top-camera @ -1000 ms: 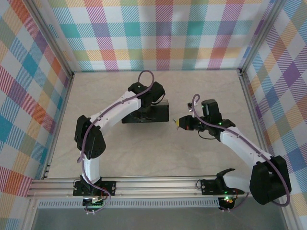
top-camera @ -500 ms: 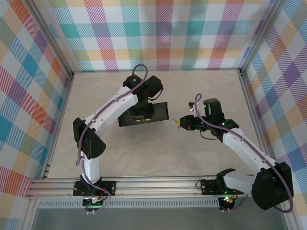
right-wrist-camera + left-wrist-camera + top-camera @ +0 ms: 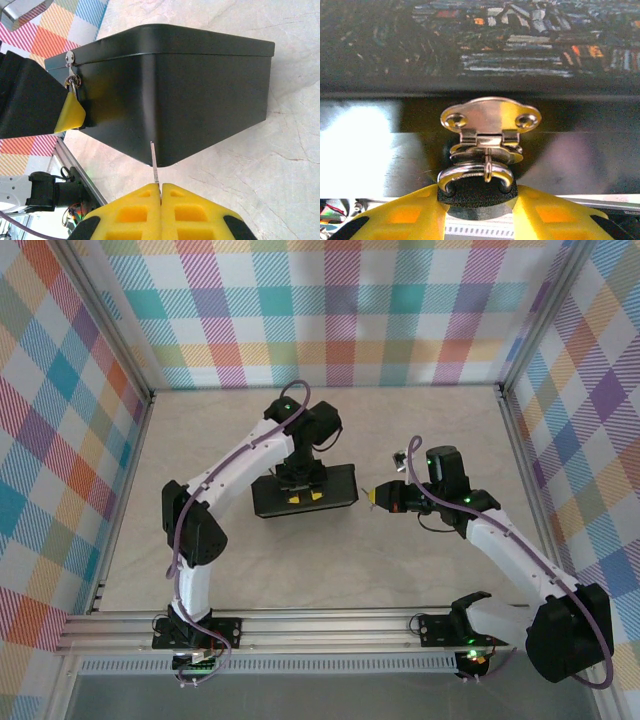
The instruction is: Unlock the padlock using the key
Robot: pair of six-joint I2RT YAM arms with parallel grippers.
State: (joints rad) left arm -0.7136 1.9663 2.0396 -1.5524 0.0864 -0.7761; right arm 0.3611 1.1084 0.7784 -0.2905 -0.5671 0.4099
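You're setting up insertion: left claw (image 3: 303,496) is pinching the tiny dark-bodied padlock (image 3: 476,192) hanging on the silvery hasp (image 3: 490,117) of the black metal box (image 3: 200,90) (closed, contents hidden), right claw (image 3: 161,190) is clamping the thin pale grey metal key (image 3: 154,160) near the box corner, next needing tip-to-keyhole alignment.

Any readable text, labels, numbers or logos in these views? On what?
No readable text in any view.
On the painted box lid: coloured streaks only, no lettering.
On the hasp and the padlock: no stamp or brand that can be made out.
On the key: too thin to read anything.
On the box side: plain black.
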